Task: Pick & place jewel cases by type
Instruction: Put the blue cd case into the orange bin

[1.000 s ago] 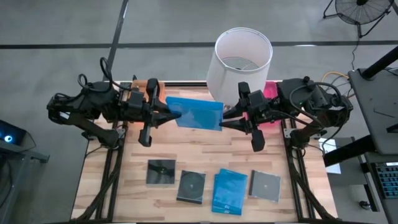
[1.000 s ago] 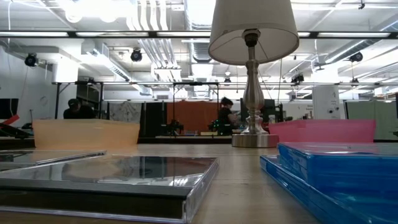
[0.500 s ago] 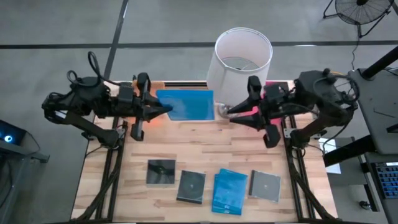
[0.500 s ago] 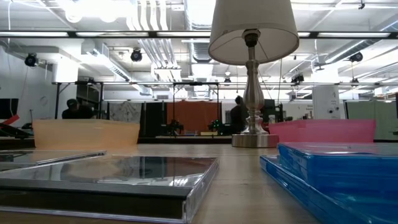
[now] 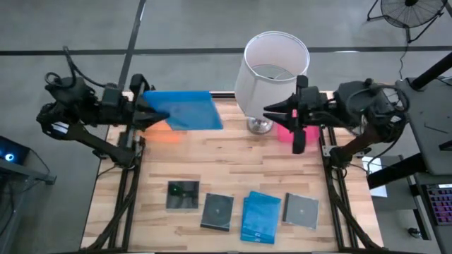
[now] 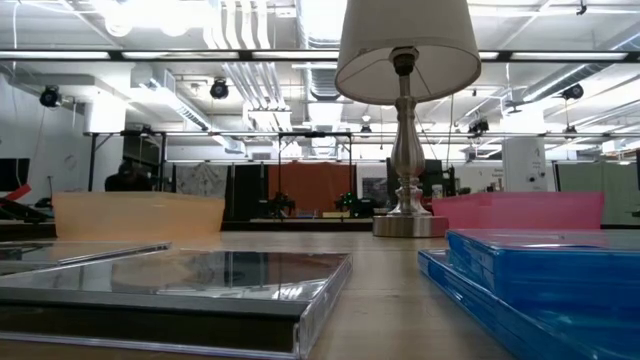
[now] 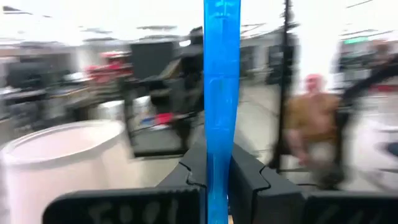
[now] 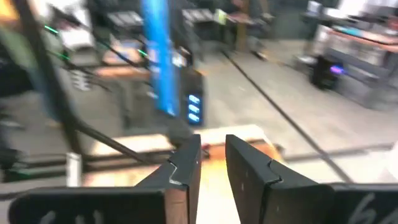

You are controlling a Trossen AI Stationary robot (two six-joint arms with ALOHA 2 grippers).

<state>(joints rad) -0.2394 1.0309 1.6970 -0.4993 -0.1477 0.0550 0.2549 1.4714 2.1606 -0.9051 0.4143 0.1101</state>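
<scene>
Blue jewel case (image 5: pixel 185 111) in left pincer (image 5: pixel 147 113)

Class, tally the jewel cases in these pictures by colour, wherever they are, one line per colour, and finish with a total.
Bright blue cases: 3, one held by the left gripper over the table's far left, two stacked in the near row.
Dark grey/clear cases: 3, all in the near row.
Total: 6

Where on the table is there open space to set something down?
Bare wood spans the table's middle, between the lamp and the front row of jewel cases. The front edge is crowded by that row; the back holds the lamp, the orange tray and the pink tray.
</scene>
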